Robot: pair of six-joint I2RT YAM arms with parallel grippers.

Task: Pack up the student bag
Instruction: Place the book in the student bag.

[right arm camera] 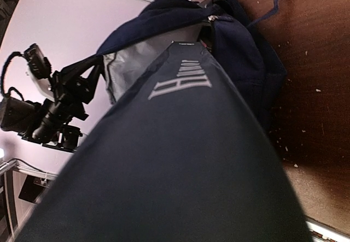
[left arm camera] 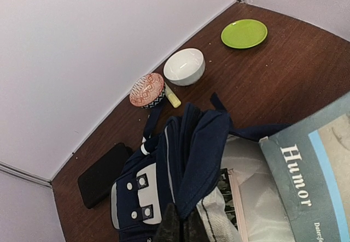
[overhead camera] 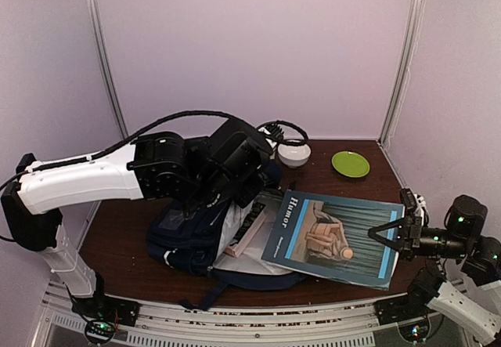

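Lying centre-left on worktop (overhead camera: 117,233), student bag (overhead camera: 184,241), mouth open; Humor book (overhead camera: 337,237) overlaps it, right jaws clamped on book's rt edge. Left wrist: left jaws pinch bag's navy rim; white bowl (left arm camera: 184,66), green plate (left arm camera: 244,33) beyond. Right wrist: book's end at bag's grey lining.

Green plate (left arm camera: 244,33) lies apart from white bowl (left arm camera: 184,66) (patterned bowl (left arm camera: 146,90) just beside).

Book (overhead camera: 337,237): L end in bag (overhead camera: 184,241) mouth; bowl (overhead camera: 293,155) & plate (overhead camera: 350,164) behind bag
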